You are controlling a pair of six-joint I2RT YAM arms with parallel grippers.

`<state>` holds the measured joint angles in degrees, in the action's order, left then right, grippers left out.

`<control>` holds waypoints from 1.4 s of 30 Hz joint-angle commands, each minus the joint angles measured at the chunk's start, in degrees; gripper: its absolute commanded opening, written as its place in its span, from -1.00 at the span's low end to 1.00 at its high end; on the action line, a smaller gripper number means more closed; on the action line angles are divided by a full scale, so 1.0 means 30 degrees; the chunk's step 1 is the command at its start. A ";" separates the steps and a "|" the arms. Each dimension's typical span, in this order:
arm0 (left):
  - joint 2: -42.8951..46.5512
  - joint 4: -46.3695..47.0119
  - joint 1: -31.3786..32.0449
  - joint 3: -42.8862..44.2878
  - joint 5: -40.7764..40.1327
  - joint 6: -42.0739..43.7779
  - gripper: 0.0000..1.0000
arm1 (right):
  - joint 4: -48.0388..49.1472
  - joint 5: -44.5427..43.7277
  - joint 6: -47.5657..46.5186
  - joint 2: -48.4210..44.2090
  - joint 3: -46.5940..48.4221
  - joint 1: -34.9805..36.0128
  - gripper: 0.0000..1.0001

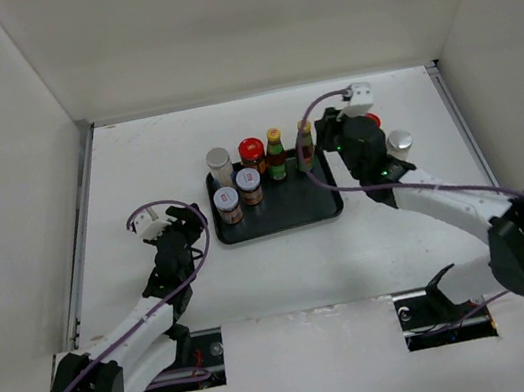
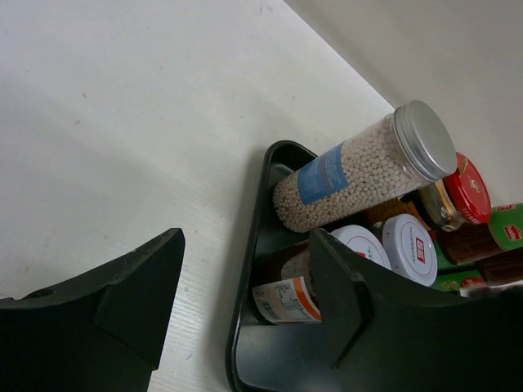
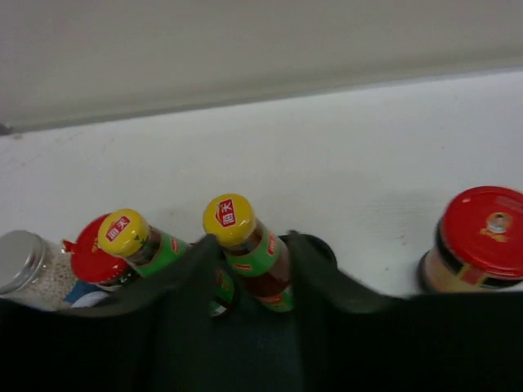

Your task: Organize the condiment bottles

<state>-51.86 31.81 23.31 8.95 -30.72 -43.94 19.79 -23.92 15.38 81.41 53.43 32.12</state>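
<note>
- My right gripper (image 1: pixel 309 147) is part open near a slim yellow-capped bottle (image 1: pixel 304 140) at the far right corner of the black tray (image 1: pixel 310 206). There is nothing between its fingers.
- In the right wrist view that yellow-capped bottle (image 3: pixel 245 237) leans a little. Its base sits on the tray floor.
- A second yellow-capped bottle (image 1: pixel 276 153) stands upright on the tray's far edge, just left of the first one.
- A red-capped jar (image 1: pixel 252 154) comes next to the left along that edge.
- A tall bead jar (image 1: pixel 220 166) with a silver lid stands in the tray's far left corner. It is full of small white beads and carries a blue label.
- Two short white-lidded jars (image 1: pixel 228 205) stand close together on the left half of the tray, nearer to me than the back row.
- The near right part of the tray is bare.
- Another red-capped jar (image 3: pixel 478 241) stands on the table (image 1: pixel 255 268) off the tray's right side. From above it is partly hidden behind my right wrist.
- A silver-lidded jar (image 1: pixel 399 142) is also off the tray to the right, nearer to me than that red one.
- My left gripper (image 2: pixel 245 245) is released, its fingers spread wide with nothing between them. It sits over the table off the tray's left side, near the tray but apart from it, and faces the tray's left rim.
</note>
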 commanded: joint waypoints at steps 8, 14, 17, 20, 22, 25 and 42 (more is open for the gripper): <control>-0.0321 0.1114 0.0300 0.0297 0.0191 -0.0440 0.21 | -0.2137 -0.7785 0.2493 -0.6979 -0.3396 -0.3951 0.08; -0.0117 0.1144 0.0652 0.0268 0.0191 -0.0528 0.22 | -0.5129 -0.6973 0.2403 -0.5459 -0.2986 -0.4744 0.92; -0.0088 0.1144 0.0710 0.0210 0.0249 -0.0528 0.22 | -0.5718 -0.6118 0.2579 -0.4637 -0.2809 -0.4891 1.00; -0.0029 0.1144 0.0711 0.0210 0.0250 -0.0528 0.22 | -0.5602 -0.6322 0.2930 -0.4461 -0.3131 -0.4979 1.00; 0.0058 0.1144 0.0711 0.0181 0.0250 -0.0528 0.22 | -0.5513 -0.6322 0.2814 -0.3993 -0.3161 -0.5241 1.00; 0.0205 0.1144 0.0711 0.0122 0.0221 -0.0528 0.22 | -0.5280 -0.6294 0.3019 -0.3582 -0.3454 -0.5651 1.00; -0.0118 0.1349 0.0712 0.0122 0.0279 -0.0557 0.22 | -0.4018 -0.7286 0.2523 -0.3401 -0.3775 -0.5394 0.13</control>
<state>-52.77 32.71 25.32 8.95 -30.33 -45.04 3.70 -41.78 24.05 74.65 42.57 14.33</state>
